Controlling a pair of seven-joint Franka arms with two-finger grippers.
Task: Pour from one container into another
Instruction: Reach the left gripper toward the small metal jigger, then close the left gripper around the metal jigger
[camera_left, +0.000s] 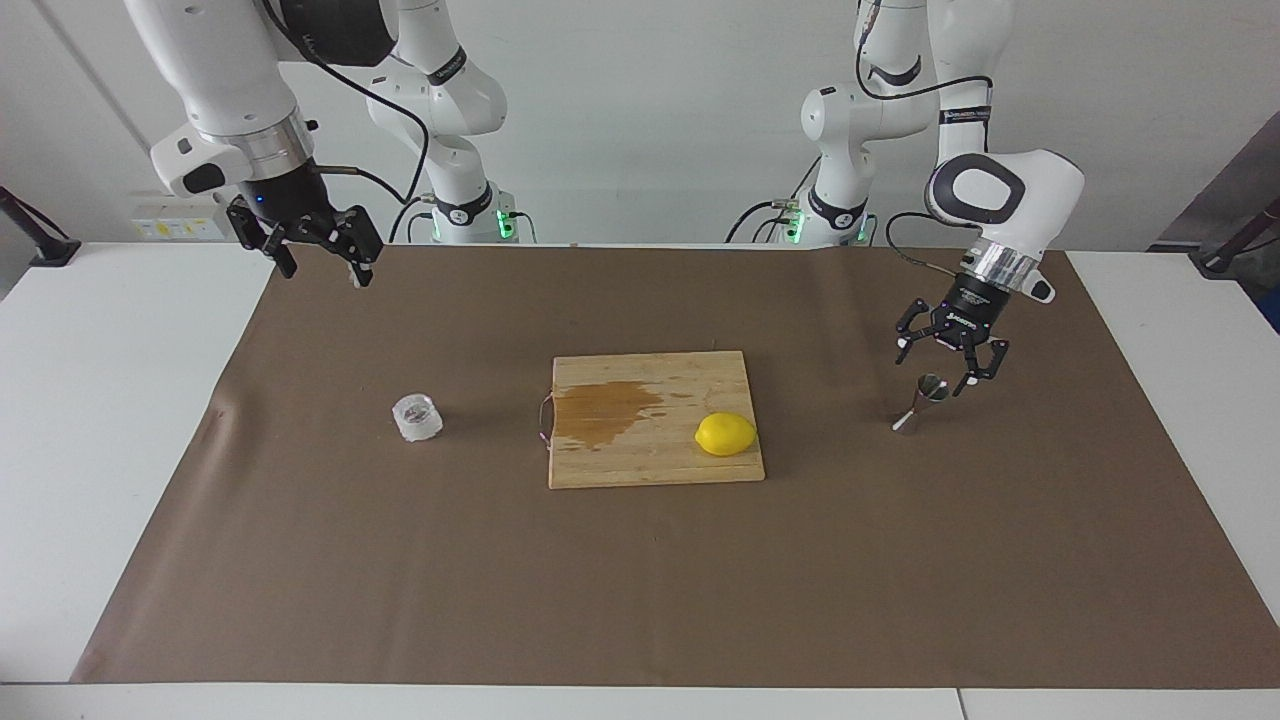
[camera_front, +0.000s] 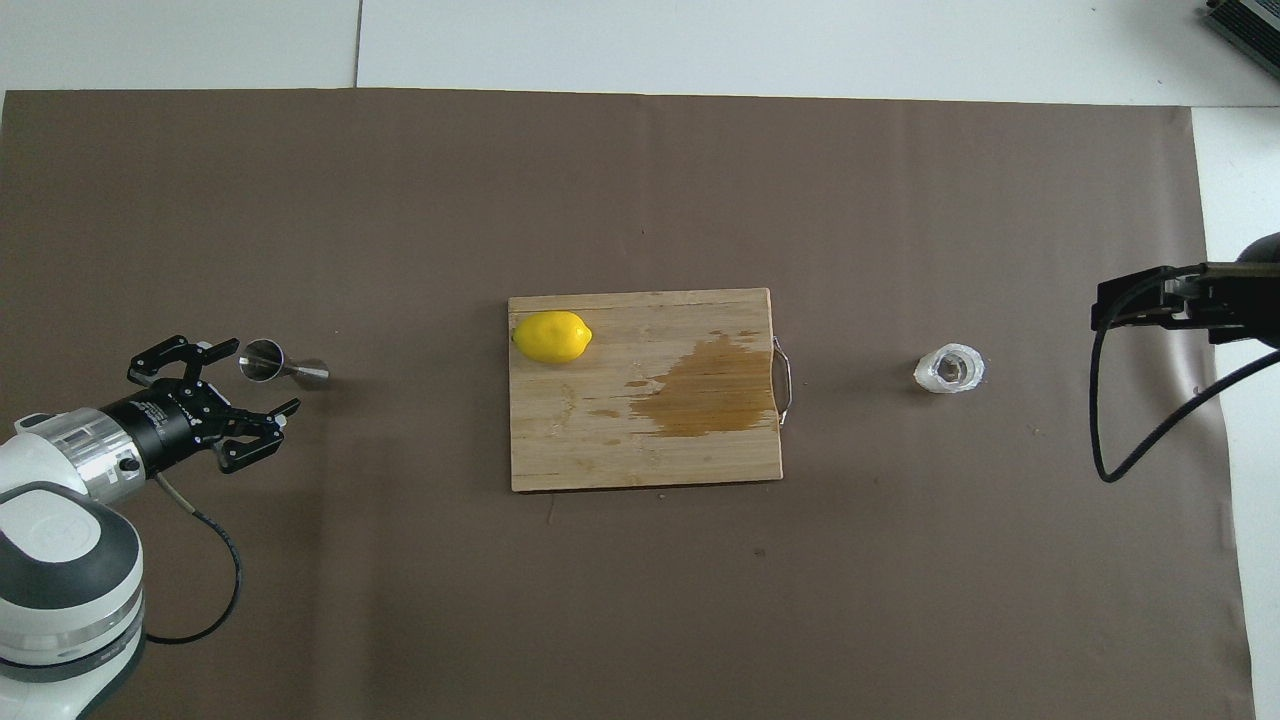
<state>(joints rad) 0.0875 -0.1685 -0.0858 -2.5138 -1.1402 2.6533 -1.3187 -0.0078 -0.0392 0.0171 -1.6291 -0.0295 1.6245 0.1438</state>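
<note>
covering most of the table, the brown mat (camera_left: 640, 560) carries a cutting board (camera_left: 655, 455) at its centre, a lemon (camera_left: 726, 434) at the board's four o'clock in the facing view. at nine o'clock from the board stands the glass cup (camera_left: 417, 417), untouched; at three o'clock the jigger (camera_left: 921, 403), upright. the right gripper (camera_left: 318, 262) waits over the mat's edge with its fingers apart. the left gripper (camera_left: 949, 353) hangs just over the jigger, fingers apart, not touching. judged best: straddle the narrow waist squarely, close gently, keep it upright.
</note>
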